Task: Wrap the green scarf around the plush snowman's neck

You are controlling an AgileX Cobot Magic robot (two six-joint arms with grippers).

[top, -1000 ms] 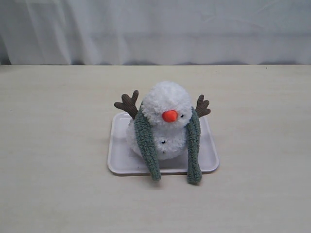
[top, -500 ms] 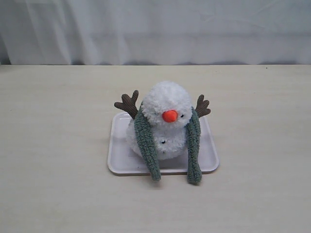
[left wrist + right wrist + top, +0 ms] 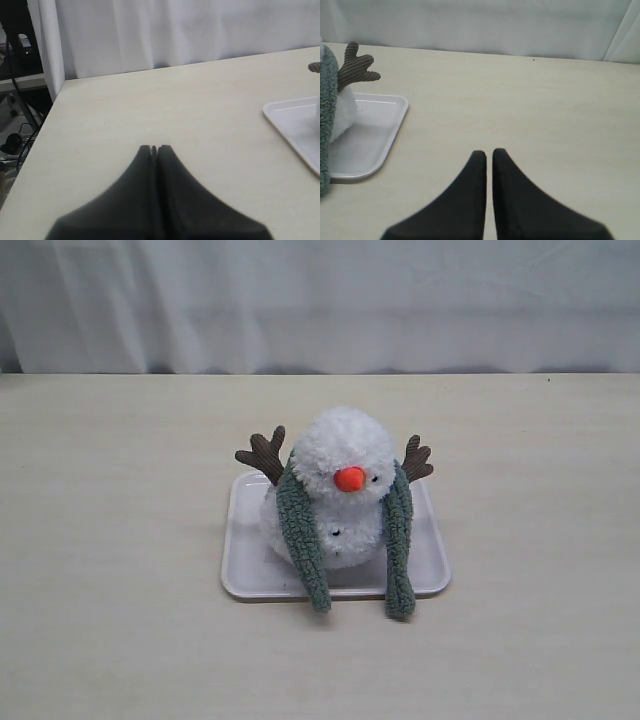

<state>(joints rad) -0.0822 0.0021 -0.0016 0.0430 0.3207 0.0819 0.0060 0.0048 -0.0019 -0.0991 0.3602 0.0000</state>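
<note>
The plush snowman [image 3: 343, 445] sits upright on a white tray [image 3: 245, 570], facing the front. The green scarf [image 3: 300, 535] lies over the back of its neck, which it covers. Both ends hang down the front, one on each side of the body, past the tray's front rim. The right wrist view catches a strip of scarf [image 3: 326, 100] and one brown twig arm [image 3: 355, 70]. My left gripper [image 3: 154, 148] is shut and empty over bare table, well away from the tray. My right gripper [image 3: 489, 152] is shut too, with a hairline gap and nothing in it. Neither gripper shows in the exterior view.
A white curtain [image 3: 320, 300] hangs behind the table's far edge. In the left wrist view the table's side edge [image 3: 35, 145] drops off to cables and floor. The tray's corner [image 3: 295, 120] appears there too.
</note>
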